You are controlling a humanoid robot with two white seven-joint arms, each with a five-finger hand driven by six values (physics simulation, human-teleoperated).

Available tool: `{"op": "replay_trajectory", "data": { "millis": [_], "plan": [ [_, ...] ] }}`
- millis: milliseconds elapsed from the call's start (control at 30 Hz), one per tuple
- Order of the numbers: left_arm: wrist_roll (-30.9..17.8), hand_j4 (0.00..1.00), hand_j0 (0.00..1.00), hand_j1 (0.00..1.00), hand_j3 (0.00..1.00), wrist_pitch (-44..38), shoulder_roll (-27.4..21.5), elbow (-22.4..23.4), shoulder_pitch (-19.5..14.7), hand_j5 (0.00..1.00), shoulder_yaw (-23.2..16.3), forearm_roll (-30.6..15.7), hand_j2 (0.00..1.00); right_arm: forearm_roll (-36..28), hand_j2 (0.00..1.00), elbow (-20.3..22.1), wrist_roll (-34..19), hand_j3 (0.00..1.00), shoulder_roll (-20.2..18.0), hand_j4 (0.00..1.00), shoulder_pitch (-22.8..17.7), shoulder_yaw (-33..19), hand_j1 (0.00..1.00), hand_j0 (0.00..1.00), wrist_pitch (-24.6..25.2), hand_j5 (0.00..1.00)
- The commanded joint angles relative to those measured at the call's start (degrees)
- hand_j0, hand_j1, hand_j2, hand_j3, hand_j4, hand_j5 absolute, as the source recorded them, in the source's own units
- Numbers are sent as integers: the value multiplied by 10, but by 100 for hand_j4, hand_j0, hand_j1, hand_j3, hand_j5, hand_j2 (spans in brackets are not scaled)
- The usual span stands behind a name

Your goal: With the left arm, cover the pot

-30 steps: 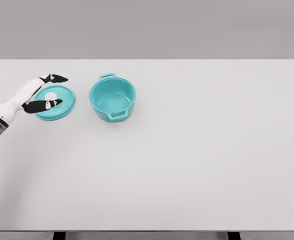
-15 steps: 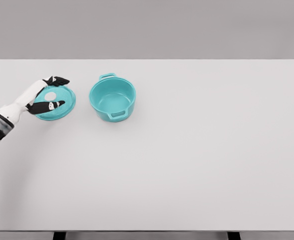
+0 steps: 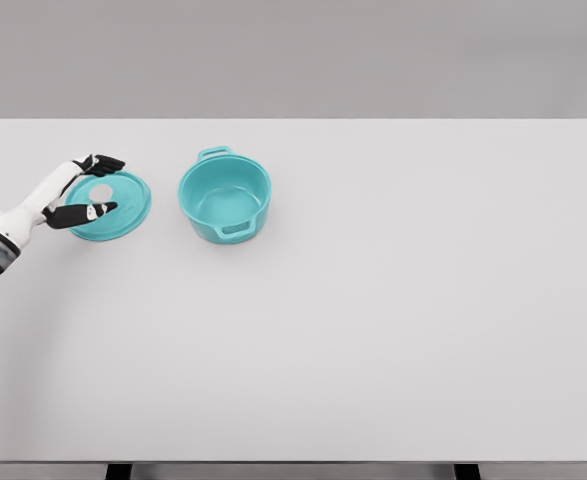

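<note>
A teal pot [image 3: 225,197] stands uncovered on the white table [image 3: 373,300], with one handle at the back and one at the front. Its teal lid [image 3: 113,206] lies flat on the table to the pot's left, white knob [image 3: 101,192] facing up. My left hand [image 3: 86,188] hovers at the lid's left edge, open, with dark fingertips [image 3: 108,161] spread on either side of the knob and nothing held. The right arm does not show.
My left hand has drawn back slightly to the left, its fingers still on either side of the knob. Lid and pot have stayed in place.
</note>
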State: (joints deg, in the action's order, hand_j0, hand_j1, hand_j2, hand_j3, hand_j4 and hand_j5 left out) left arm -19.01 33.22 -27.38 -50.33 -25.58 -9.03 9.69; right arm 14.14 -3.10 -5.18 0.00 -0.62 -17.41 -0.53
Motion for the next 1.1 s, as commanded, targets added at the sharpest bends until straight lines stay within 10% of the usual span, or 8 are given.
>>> {"op": "replay_trajectory", "data": {
  "millis": [0, 1067],
  "plan": [
    [0, 72, 72, 72, 72, -11, 0, 1, 0, 72, 1, -4, 72, 0, 100, -1, 0, 100, 0, 100, 0, 0, 100, 100, 0, 100],
    [0, 71, 71, 71, 71, -26, 0, 63, -29, 71, 0, -5, 71, 0, 100, 0, 0, 100, 0, 100, -1, 0, 100, 100, 0, 100]
  ]
}}
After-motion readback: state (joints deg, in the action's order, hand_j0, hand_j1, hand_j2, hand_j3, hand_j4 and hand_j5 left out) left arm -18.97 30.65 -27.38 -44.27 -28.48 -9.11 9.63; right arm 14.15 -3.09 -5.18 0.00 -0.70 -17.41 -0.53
